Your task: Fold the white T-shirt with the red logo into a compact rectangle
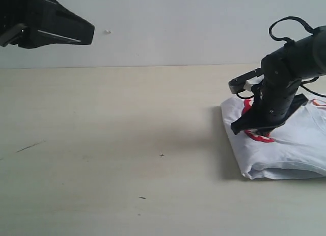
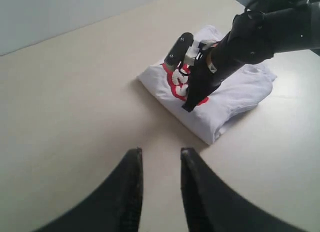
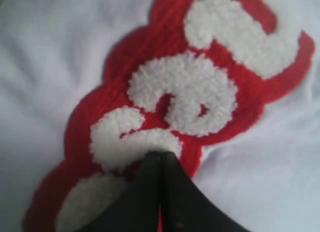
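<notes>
I see the white T-shirt (image 1: 288, 144) lying on the bench (image 1: 127, 144), already folded into a thick, layered bundle. One rounded folded edge faces the exterior camera, and the right end of the bundle runs out of that view. The red logo (image 3: 115, 86) sits face up on the top layer of the T-shirt, and its puffy white letters are plain in the right wrist view. My right tool (image 3: 160, 157) is down on the T-shirt with its tip touching the logo. Its two fingers are pressed together with no gap between them, and I cannot tell whether any cloth is pinched at the tip. The right arm leans in over the T-shirt from its far side, and its dark body hides part of the logo in the exterior view. My left tool (image 2: 161, 153) hangs well apart from the T-shirt, raised above bare bench. Its fingers are a moderate gap apart and nothing is between them. A few small dark marks dot the bench on the left tool's side of the T-shirt.
</notes>
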`<action>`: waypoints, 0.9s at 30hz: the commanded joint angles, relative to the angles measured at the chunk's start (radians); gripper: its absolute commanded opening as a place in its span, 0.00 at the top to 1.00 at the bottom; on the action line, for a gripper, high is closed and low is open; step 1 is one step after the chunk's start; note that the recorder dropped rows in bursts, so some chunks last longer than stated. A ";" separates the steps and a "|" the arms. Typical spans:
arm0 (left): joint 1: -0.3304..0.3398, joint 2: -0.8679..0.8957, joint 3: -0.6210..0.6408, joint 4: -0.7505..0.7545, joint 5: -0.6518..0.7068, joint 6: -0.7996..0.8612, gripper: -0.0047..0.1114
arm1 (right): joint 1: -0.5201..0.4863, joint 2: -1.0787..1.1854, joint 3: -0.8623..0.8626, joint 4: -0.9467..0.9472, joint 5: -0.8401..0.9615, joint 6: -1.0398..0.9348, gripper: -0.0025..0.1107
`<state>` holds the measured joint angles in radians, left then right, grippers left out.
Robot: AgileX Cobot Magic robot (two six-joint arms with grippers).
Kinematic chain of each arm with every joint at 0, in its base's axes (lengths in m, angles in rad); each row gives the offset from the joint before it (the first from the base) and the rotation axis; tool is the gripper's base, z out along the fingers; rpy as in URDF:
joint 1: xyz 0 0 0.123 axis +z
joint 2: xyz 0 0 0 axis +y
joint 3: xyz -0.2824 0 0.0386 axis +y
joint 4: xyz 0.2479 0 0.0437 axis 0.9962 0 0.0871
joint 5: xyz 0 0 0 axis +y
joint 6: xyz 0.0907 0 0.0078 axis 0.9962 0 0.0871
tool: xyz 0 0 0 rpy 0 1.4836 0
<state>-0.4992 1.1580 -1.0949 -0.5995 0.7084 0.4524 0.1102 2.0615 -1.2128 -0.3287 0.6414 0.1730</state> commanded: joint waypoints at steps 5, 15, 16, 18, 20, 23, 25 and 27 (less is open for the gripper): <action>0.001 -0.007 0.002 -0.002 -0.003 -0.007 0.72 | 0.109 0.081 0.007 0.489 -0.132 -0.308 0.98; 0.001 -0.007 0.002 -0.002 -0.003 -0.007 0.72 | 0.270 0.081 0.007 0.717 -0.220 -0.304 0.98; 0.001 -0.007 0.002 -0.002 -0.001 -0.007 0.72 | 0.283 0.081 0.007 0.742 -0.231 -0.311 0.98; 0.001 -0.007 0.002 -0.002 0.004 -0.007 0.72 | 0.307 0.081 0.007 0.767 -0.250 -0.318 0.98; 0.001 -0.007 0.002 -0.004 0.005 -0.007 0.72 | 0.330 0.081 0.005 0.785 -0.260 -0.329 0.98; 0.001 -0.007 0.002 -0.006 0.007 -0.007 0.72 | 0.362 0.081 -0.031 0.793 -0.220 -0.329 0.98; 0.001 -0.007 0.002 -0.005 0.009 -0.007 0.72 | 0.384 0.081 -0.068 0.797 -0.204 -0.329 0.98; 0.001 -0.007 0.002 -0.005 0.014 -0.007 0.72 | 0.402 0.081 -0.102 0.799 -0.204 -0.330 0.95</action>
<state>-0.4992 1.1580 -1.0940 -0.5995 0.7166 0.4524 0.4792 2.1269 -1.2827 0.4576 0.3854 -0.1453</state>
